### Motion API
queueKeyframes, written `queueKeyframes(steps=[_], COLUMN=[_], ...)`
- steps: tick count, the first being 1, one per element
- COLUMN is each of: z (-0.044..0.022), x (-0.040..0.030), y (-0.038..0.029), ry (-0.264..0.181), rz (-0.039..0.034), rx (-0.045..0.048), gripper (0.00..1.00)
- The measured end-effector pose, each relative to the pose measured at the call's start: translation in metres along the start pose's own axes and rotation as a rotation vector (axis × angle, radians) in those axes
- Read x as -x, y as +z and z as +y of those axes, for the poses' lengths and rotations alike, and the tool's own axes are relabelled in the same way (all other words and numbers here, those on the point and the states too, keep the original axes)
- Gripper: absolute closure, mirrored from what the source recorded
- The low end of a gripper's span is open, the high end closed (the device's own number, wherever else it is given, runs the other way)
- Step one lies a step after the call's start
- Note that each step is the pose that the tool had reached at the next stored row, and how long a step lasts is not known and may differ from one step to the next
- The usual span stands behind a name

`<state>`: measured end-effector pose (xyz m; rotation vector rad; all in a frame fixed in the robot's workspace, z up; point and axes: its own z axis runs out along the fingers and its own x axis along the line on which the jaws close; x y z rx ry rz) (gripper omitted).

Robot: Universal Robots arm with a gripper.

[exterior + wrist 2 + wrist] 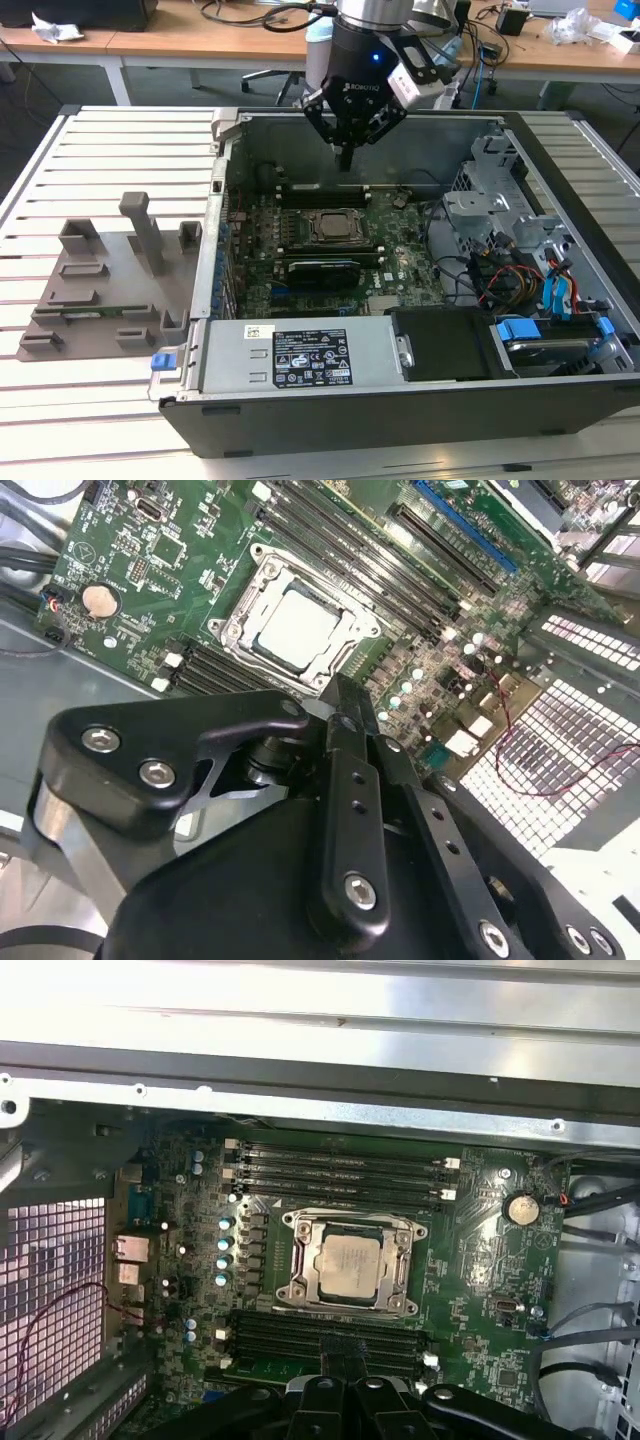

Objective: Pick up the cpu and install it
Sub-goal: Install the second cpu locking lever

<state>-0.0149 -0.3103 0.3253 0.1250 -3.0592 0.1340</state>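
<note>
The gripper (345,150) hangs above the open computer case (560,400), over the far side of the motherboard (400,250), well clear of the board; its fingers (345,730) are pressed together, tip to tip, with nothing between them. The cpu (350,1265) lies flat inside the socket frame (300,1280) at the middle of the board, its pale metal top showing in both wrist views (295,630); it sits square within the frame, with memory slots (340,1175) running along two sides. In the exterior view the grey tray (90,290) with its upright posts stands on the slatted table (30,190) at the exterior view's left of the case, and no chip can be made out on it. Judged from this, the placing step looks done, or nearly so: the chip is in its seat and the arm carries nothing; whether it is fully seated and keyed cannot be told from these views. Whether the frame is latched down over the chip cannot be told either, and a retaining lever is not clearly seen; anything further would call for a light, straight touch, since a tilted press on the chip could harm the socket beneath.
</note>
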Motion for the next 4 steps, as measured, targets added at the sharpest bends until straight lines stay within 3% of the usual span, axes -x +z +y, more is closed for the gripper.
queueKeyframes(steps=[4], z=[0.0], x=[0.0], y=[-0.0002], ry=[0.0], rz=[0.0], rx=[-0.0001], gripper=[0.89])
